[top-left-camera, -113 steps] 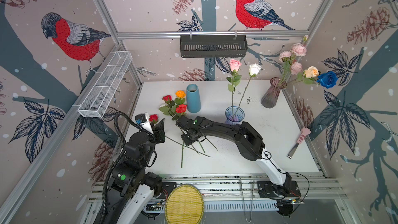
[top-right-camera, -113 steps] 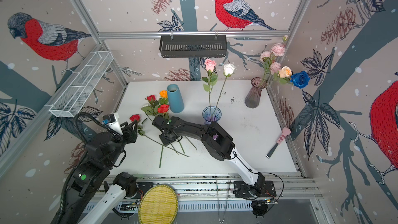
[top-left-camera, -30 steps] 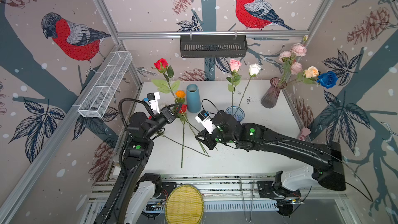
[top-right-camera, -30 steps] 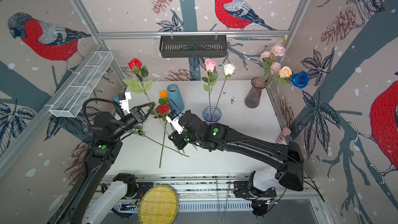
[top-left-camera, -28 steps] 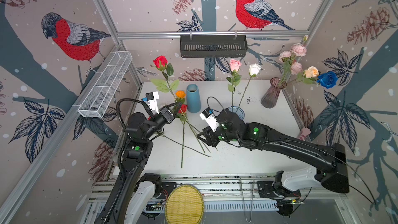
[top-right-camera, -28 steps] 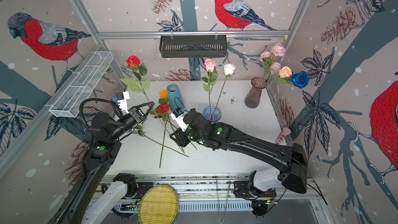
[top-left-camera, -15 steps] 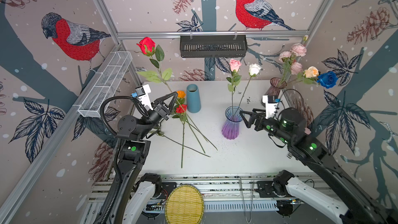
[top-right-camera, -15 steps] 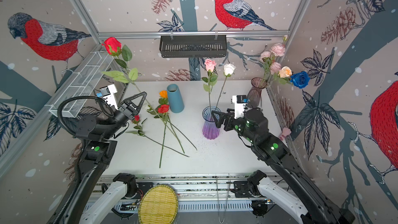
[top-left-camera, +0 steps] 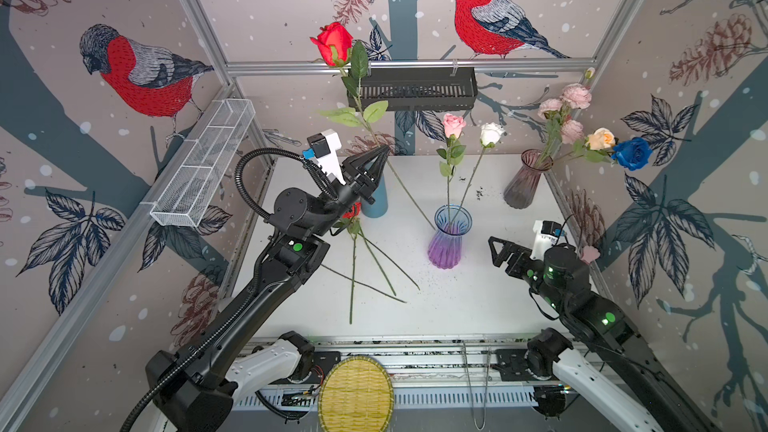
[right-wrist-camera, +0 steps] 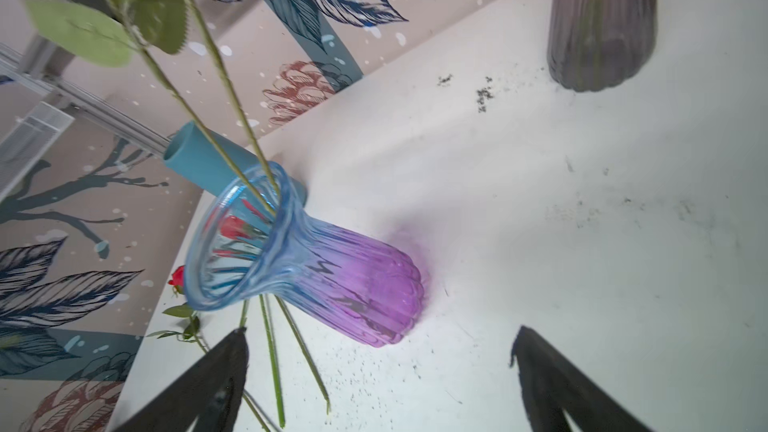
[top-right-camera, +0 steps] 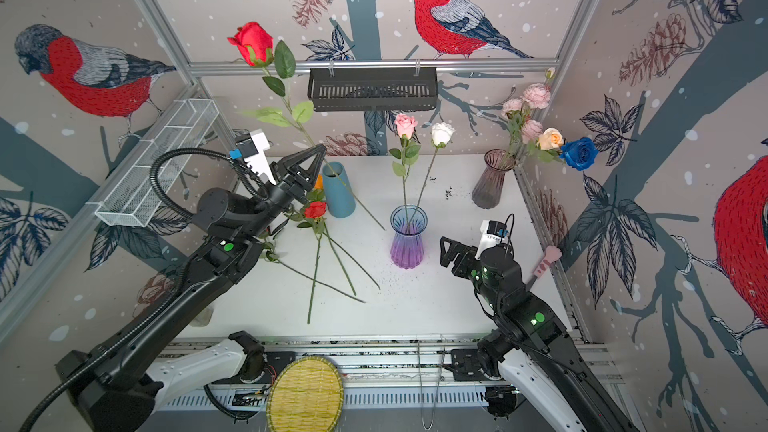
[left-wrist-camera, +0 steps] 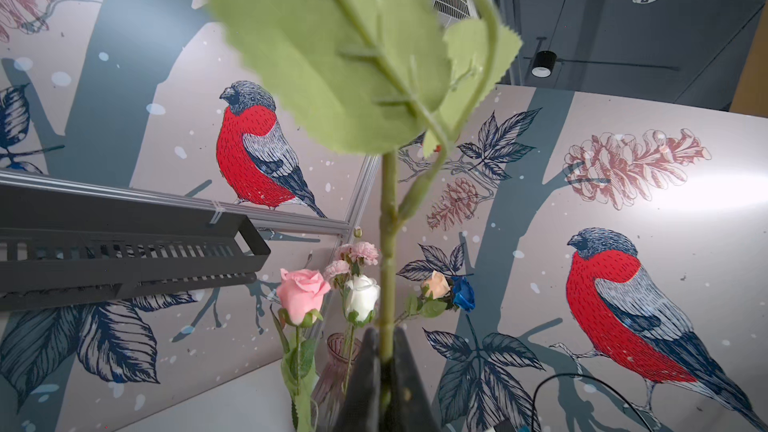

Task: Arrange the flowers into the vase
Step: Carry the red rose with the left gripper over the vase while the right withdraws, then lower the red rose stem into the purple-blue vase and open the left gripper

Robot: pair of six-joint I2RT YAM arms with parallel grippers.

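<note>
White tabletop (top-left-camera: 478, 309) mid-scene, and the left gripper (top-left-camera: 382, 151) is clenched on the stem of the long green-stemmed red rose (top-left-camera: 332, 45). The bloom is held high, and the stem tip slants down just beside the rim of the ribbed blue-to-purple glass vase (top-left-camera: 449, 243). The right gripper (top-left-camera: 498, 253) hangs spread wide, empty, near the vase. A pink rose (top-left-camera: 453, 124) and a white rose (top-left-camera: 491, 133) stand inside it; a smaller red rose (top-right-camera: 315, 209) lies on the table.

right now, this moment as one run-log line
left gripper: shut on long-stemmed red rose, held aloft | right gripper: open, empty, beside blue-purple ribbed glass vase | loose flowers: lying on white table
</note>
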